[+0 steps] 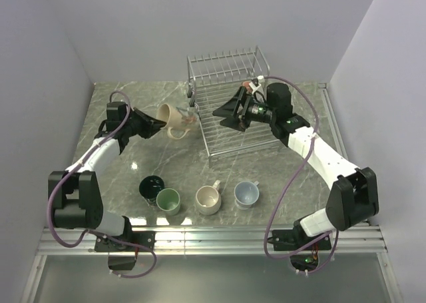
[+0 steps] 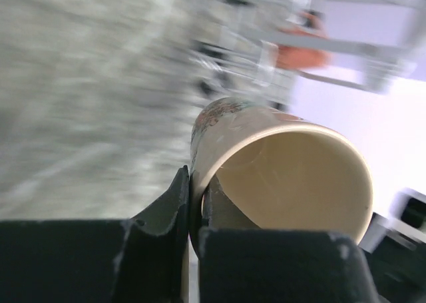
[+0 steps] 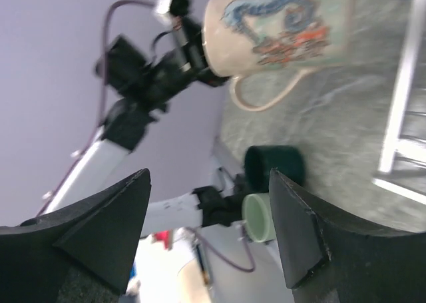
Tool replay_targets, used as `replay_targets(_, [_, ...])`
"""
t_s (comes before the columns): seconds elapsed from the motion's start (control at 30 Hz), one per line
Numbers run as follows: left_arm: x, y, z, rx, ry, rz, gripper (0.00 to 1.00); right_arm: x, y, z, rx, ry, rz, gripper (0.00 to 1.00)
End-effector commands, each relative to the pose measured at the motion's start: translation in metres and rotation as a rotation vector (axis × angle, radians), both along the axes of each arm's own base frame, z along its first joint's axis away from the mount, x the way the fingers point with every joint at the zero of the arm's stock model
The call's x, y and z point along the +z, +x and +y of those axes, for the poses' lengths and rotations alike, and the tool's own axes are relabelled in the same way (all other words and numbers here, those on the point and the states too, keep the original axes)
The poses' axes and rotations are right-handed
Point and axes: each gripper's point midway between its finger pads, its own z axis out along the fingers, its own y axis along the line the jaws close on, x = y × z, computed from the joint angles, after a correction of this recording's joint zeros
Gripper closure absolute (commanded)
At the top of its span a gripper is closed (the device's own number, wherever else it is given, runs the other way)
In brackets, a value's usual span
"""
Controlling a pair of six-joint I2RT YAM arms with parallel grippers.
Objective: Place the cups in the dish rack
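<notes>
**Desk:** Where is the cream mug?

**Operator:** I have the cream mug [image 1: 174, 120] in the left gripper [image 1: 160, 122], just beside the left side of the rack [image 1: 229, 143]. It lies on its side, with the mouth turned away from the rack, the base toward it and the handle hanging down. I cannot tell whether the base touches the wires.

**Desk:** How is the grip?

**Operator:** On my left wrist view, one finger sits inside the rim and the other outside, pinching the wall between them. That view is smeared, so I can read little of the rack behind it.

**Desk:** And your right side?

**Operator:** The right gripper [image 1: 221, 118] hangs over the middle of the rack and points toward the cream mug. Its fingers are spread wide with nothing between them.

**Desk:** What about the other mugs?

**Operator:** I see four on the bench [image 1: 193, 170], all in front of the rack and well apart from it. They stand upright with their mouths up. The teal mug [image 1: 152, 185] and the green mug [image 1: 168, 200] are close together, out past the rack's left front corner. The beige mug [image 1: 208, 199] comes next along the row. The pale blue mug [image 1: 246, 194] is opposite the rack's front edge.
</notes>
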Motion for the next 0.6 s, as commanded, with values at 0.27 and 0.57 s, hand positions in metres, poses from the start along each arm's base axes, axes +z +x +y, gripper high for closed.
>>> replay_targets(0.27, [0.174,-0.027,-0.042,-0.216,-0.395,-0.487,1.0,0.035,-0.008,0.031,0.11,0.149,-0.034,0.19])
replay_targets(0.57, [0.185,-0.061,-0.052,-0.351,-0.582,-0.552,1.0,0.087,-0.009,0.035,0.152,0.393,-0.117,0.02])
